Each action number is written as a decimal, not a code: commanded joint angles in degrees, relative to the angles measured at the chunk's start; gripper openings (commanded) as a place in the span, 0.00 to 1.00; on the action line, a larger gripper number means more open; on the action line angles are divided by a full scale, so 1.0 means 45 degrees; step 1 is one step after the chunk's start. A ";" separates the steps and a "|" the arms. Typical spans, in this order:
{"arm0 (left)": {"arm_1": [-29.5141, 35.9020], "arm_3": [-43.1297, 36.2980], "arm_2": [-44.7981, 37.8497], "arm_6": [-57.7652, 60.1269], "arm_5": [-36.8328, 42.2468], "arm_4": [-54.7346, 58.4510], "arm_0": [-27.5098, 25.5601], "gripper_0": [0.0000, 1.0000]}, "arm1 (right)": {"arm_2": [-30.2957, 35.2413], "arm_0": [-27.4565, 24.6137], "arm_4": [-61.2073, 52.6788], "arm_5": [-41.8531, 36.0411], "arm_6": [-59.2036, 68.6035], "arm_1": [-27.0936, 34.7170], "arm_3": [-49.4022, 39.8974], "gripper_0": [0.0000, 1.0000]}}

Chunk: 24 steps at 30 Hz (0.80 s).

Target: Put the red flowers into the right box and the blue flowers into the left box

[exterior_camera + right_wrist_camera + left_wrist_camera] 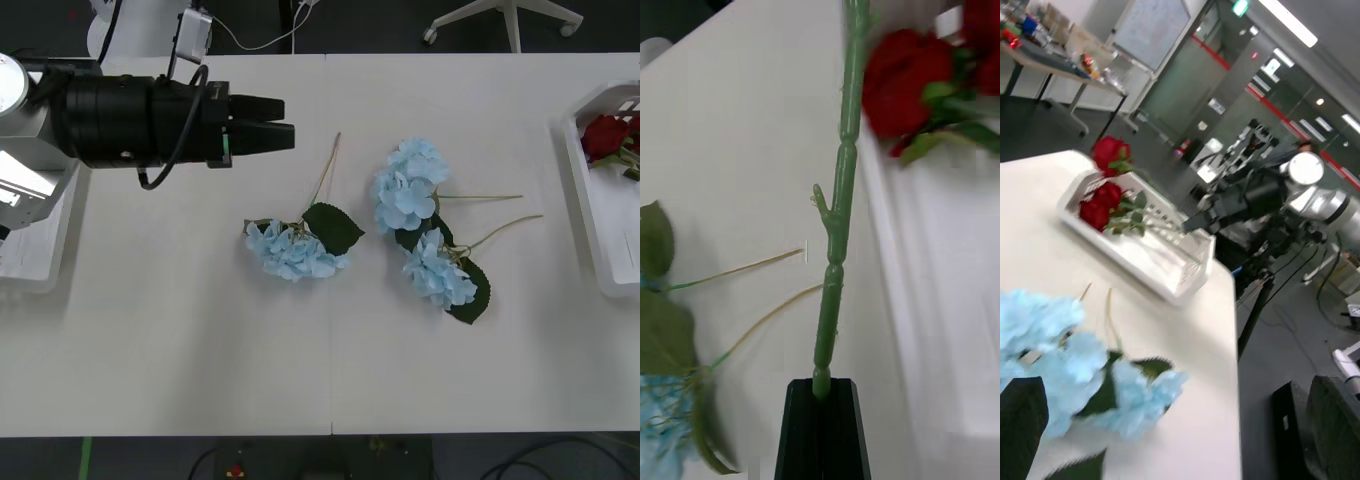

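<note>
Right pincer (820, 420) clamps a knobbly green rose stem (836, 247); left pincer (262, 125) open empty.

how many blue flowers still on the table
3. One blue flower lies mid-table; two more lie together toward the right box. The left box is mostly hidden, so it may hold others.

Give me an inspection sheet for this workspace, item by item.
Surface: white table, bare around the flowers.
Job's things: three blue flowers lie mid-table; red flowers lie in the right box; left box at the table's left edge.
Clutter: nothing seen.
Grippers: left gripper above the table near the left box, jaws open, empty; right gripper shut on a green rose stem beside the right box.
Cables: one along the left arm.
Surroundings: chair base behind the table.
</note>
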<state>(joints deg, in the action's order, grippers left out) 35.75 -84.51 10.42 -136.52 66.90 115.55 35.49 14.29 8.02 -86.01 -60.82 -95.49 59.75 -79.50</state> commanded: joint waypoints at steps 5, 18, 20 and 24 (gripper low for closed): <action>0.1000 0.0773 -0.3350 -0.0091 0.2770 -0.4291 -0.0270 1.00 | 0.0418 0.0444 0.3527 0.1661 -0.0732 0.0335 0.1553 0.00; 0.1508 0.0324 -0.3858 0.0534 0.2809 -0.7045 -0.0270 1.00 | -0.0285 0.0542 0.7355 0.3282 -0.0830 -0.0798 0.2159 0.00; 0.1820 -0.0047 -0.3701 0.0710 0.2750 -0.7456 -0.0270 1.00 | -0.0461 0.0542 0.7765 0.3282 -0.0810 -0.0935 0.2159 0.00; 0.2074 -0.0965 -0.2979 0.2136 0.1930 -0.7807 -0.0270 1.00 | -0.1105 0.0542 0.8488 0.3379 -0.0752 -0.0993 0.2159 0.00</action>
<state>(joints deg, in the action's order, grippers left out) 41.08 -83.93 -5.35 -135.57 78.63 81.17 34.70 11.93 8.62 -49.68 -46.77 -97.67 55.68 -69.79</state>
